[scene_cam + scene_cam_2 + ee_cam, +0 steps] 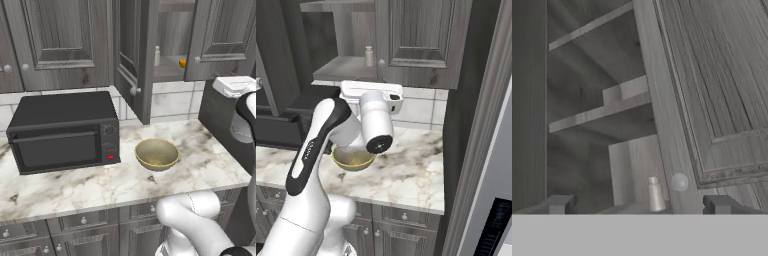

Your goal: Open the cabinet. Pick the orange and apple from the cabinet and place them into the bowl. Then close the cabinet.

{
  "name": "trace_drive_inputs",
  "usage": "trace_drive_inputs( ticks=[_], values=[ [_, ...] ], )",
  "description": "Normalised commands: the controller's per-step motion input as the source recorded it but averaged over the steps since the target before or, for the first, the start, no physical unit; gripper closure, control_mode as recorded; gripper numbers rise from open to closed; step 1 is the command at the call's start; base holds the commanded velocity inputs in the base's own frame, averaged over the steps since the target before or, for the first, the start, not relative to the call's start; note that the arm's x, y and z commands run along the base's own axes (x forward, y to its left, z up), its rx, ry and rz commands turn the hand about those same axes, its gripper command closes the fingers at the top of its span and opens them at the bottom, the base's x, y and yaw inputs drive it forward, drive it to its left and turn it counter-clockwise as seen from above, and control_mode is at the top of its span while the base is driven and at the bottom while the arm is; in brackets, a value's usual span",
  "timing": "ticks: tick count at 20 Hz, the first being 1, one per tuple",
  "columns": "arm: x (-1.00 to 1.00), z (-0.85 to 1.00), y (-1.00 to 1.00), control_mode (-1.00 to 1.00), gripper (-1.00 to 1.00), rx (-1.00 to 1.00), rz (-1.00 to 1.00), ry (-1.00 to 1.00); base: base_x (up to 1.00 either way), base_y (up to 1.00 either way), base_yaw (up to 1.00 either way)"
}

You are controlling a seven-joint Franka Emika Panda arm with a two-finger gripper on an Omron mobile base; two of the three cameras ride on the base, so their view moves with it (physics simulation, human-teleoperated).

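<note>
The cabinet (pixel 222 40) has its left door (pixel 132 60) swung out over the counter, while its right door (pixel 421 35) stays closed. On the lower shelf, the orange (pixel 182 63) peeks out beside the closed door's edge. The apple is hidden. The olive-tan bowl (pixel 157 153) sits empty on the marble counter, right of the microwave. My gripper (pixel 639 205) is open and holds nothing. It faces the cabinet's opening from below the shelf. The closed door's silver knob (pixel 679 181) lies just above the right fingertip (pixel 719 204).
A small pale bottle (pixel 655 195) stands on the lower shelf, left of the orange. A black microwave (pixel 62 130) fills the counter's left side. A tall dark panel (pixel 220 120) bounds the counter on the right. My arm partly covers the bowl (pixel 353 159) in the right base view.
</note>
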Motion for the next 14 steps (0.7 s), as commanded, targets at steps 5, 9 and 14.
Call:
trace_drive_inputs(
  ticks=[5,9,14],
  values=[
    [0.46,0.00,0.00,-1.00,-1.00,0.00,0.00,0.00,0.00,0.00,0.00],
    [0.57,0.00,0.00,-1.00,-1.00,0.00,0.00,0.00,0.00,0.00,0.00],
    [0.72,0.00,0.00,-1.00,-1.00,0.00,0.00,0.00,0.00,0.00,0.00]
  ],
)
